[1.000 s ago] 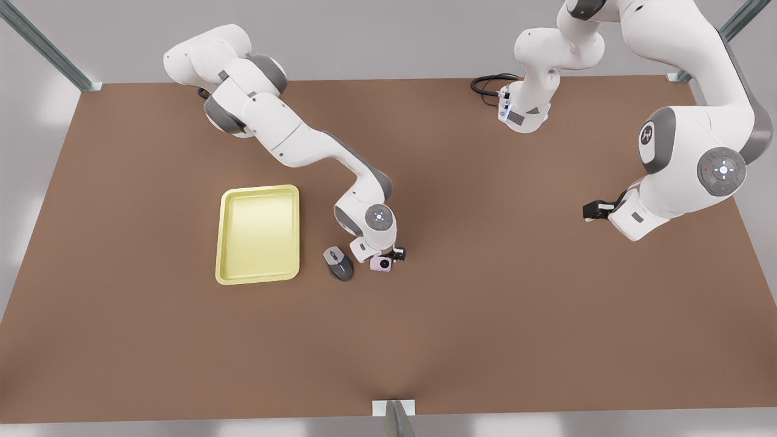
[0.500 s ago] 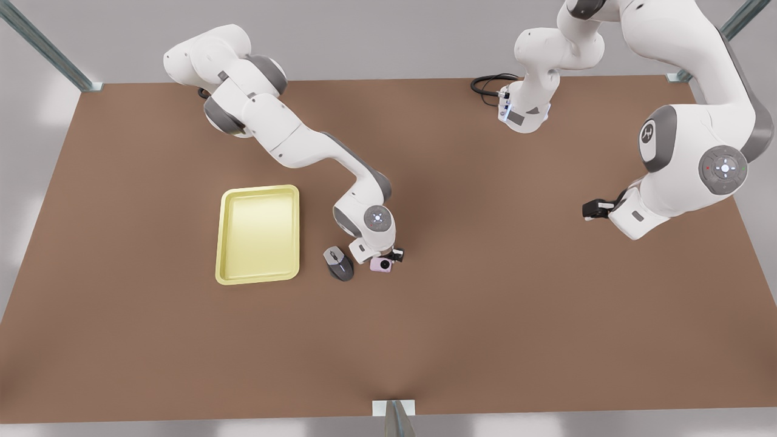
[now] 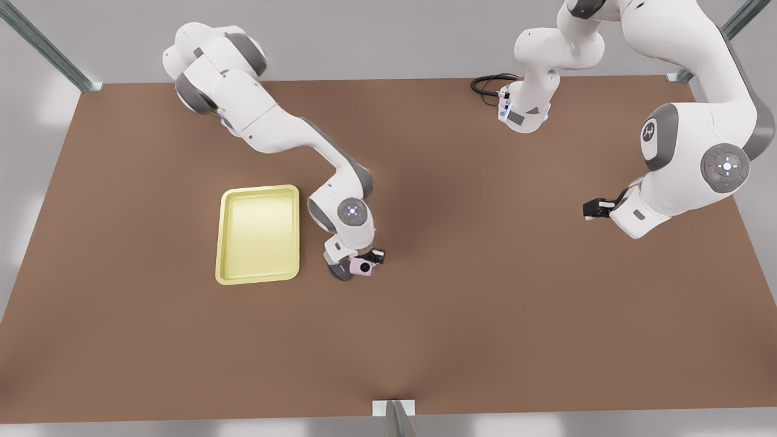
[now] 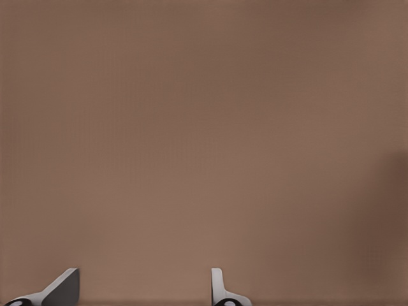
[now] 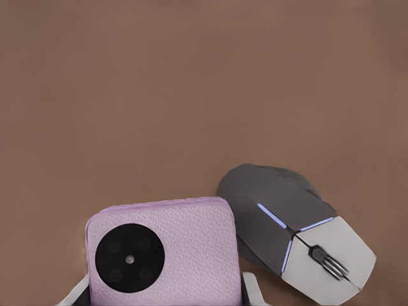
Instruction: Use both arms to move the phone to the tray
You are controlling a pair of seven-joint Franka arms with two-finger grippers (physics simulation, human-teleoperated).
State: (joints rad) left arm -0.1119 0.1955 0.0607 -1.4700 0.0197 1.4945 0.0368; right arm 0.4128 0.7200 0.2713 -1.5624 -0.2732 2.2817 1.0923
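The pale lilac phone (image 3: pixel 363 266) is held just above the table, with my right gripper (image 3: pixel 368 261) shut on it. In the right wrist view the phone (image 5: pixel 167 247) sits between the two fingertips (image 5: pixel 252 288), lens side up, and it overlaps the edge of the mouse (image 5: pixel 287 231). The pale yellow tray (image 3: pixel 258 190) lies on the table to the front view's left of the phone, beyond the mouse. My left gripper (image 3: pixel 592 210) waits far off at the front view's right, open over bare table. Its fingers (image 4: pixel 64 287) hold nothing.
A grey-and-silver computer mouse (image 3: pixel 340 274) lies between the tray and the phone, partly hidden under the right wrist. A black cable (image 3: pixel 485 84) coils at the table's far edge by an arm base. Brown table stretches wide at the front.
My right arm has carried the phone toward the front view's left, from beside the mouse to partly over it. The left arm has barely moved.
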